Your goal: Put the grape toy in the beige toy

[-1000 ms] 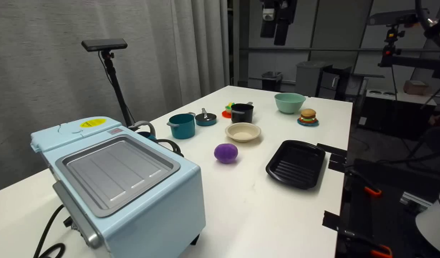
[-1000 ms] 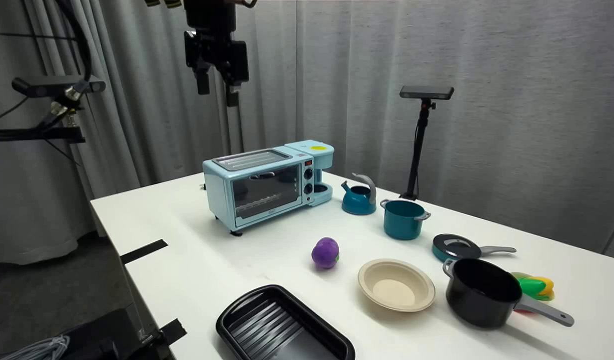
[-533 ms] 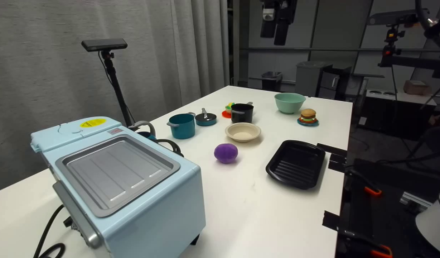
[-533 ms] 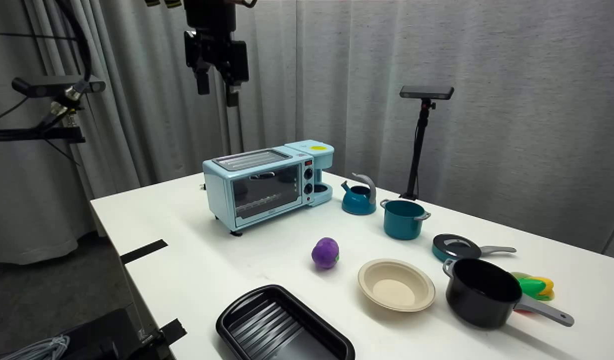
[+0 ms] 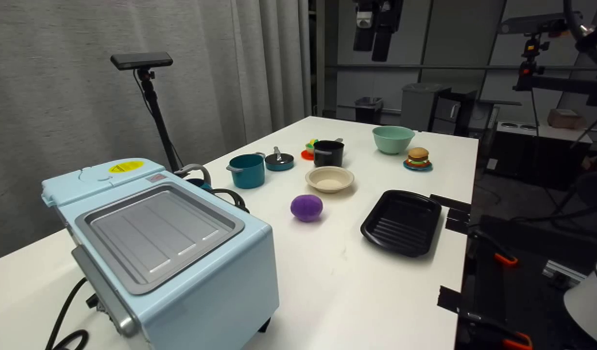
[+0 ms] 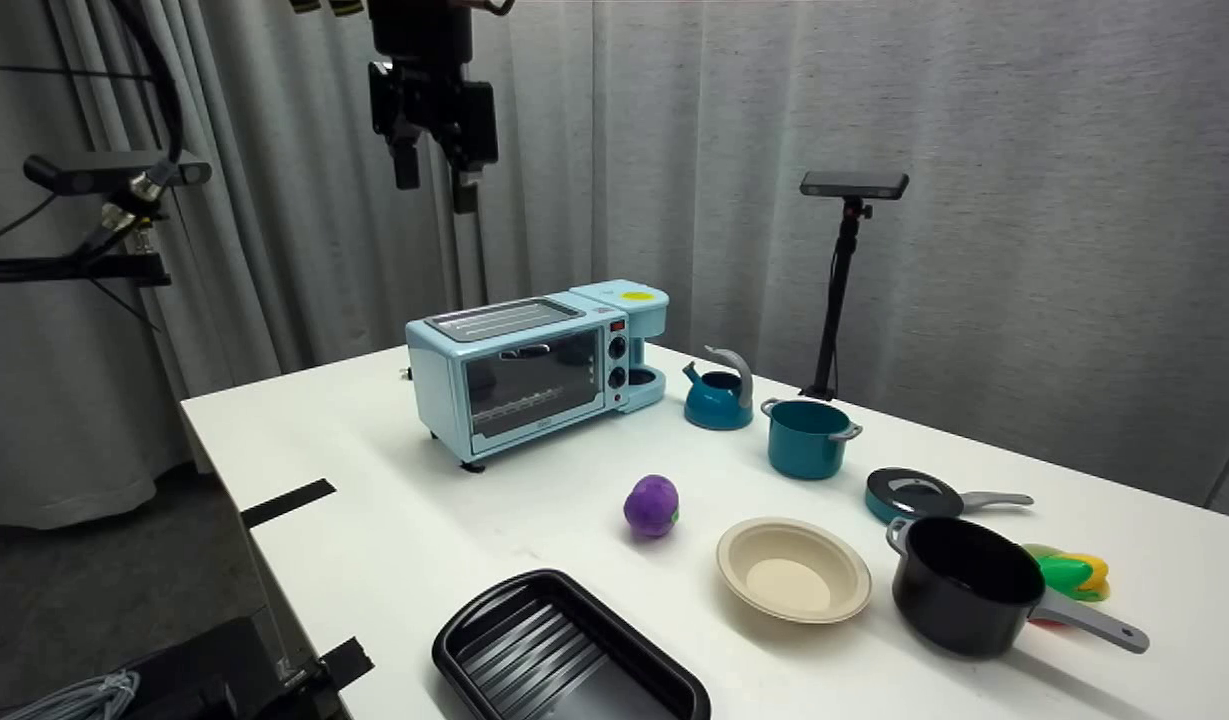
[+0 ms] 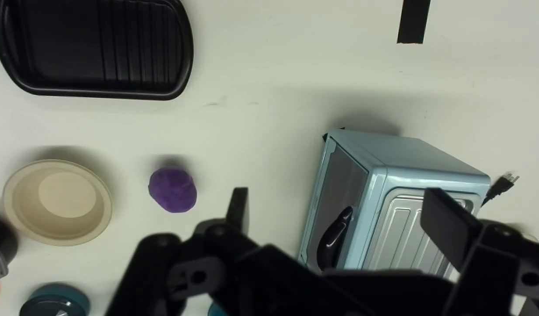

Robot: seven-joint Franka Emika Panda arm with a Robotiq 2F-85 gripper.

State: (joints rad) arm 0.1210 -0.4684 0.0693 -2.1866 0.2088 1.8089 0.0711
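Note:
The grape toy is a purple lump (image 5: 306, 208) on the white table; it also shows in an exterior view (image 6: 652, 506) and in the wrist view (image 7: 173, 190). The beige toy is a shallow round cream bowl (image 5: 330, 179), beside the grape toy and apart from it; it shows in an exterior view (image 6: 793, 570) and the wrist view (image 7: 58, 202). The bowl holds nothing. My gripper (image 6: 436, 183) is high above the table, open and empty, with its fingers (image 7: 335, 206) wide apart over the toaster oven in the wrist view. It also shows at the top of an exterior view (image 5: 372, 44).
A light blue toaster oven (image 6: 534, 370) stands near the grape toy. A black tray (image 5: 401, 222) lies beside the bowl. A black pot (image 6: 966, 590), teal pot (image 6: 807, 440), lidded pan (image 6: 912, 494) and kettle (image 6: 718, 400) stand around. A green bowl (image 5: 393, 139) and toy burger (image 5: 417, 156) are farther off.

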